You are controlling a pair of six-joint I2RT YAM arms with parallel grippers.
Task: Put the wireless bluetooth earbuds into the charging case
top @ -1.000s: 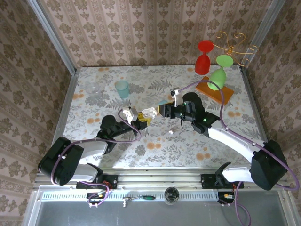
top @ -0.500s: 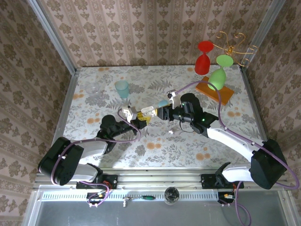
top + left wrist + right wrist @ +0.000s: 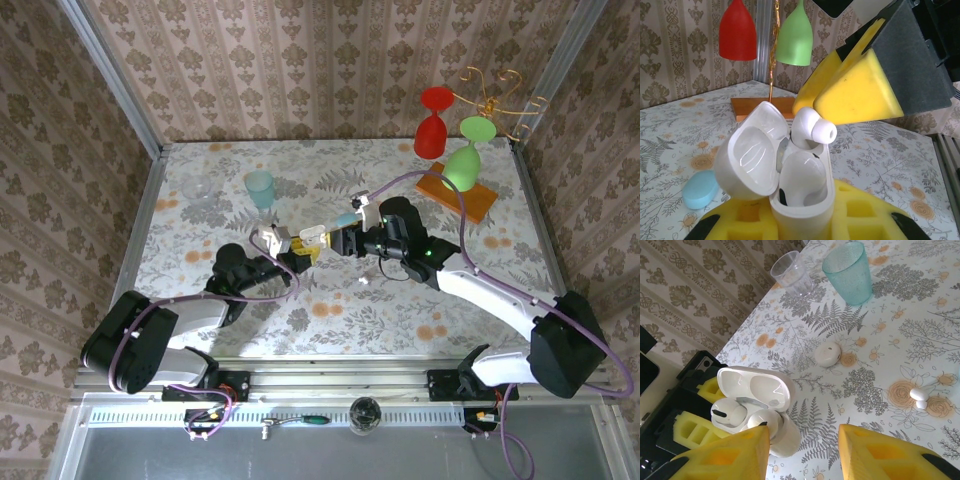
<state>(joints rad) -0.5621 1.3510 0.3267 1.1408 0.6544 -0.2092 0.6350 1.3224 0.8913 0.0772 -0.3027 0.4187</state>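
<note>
Status: clamping open glossy white plastic charging case (image 3: 800, 212) in left gripper (image 3: 802, 227), yellow foam pads (image 3: 860, 217) closed tight on lower shell, lid (image 3: 750, 155) flipped back. Seeing one tiny white plastic earbud (image 3: 802, 172) seated in nearer well, second earbud (image 3: 812, 131) tilted, only part-way into farther well. Hovering right gripper (image 3: 802, 440) just over case, pads parted, holding nothing; can't tell contact with tilted bud. Spotting third earbud (image 3: 918, 395) loose on floral-print worktop (image 3: 880, 315), well apart from case.
</note>
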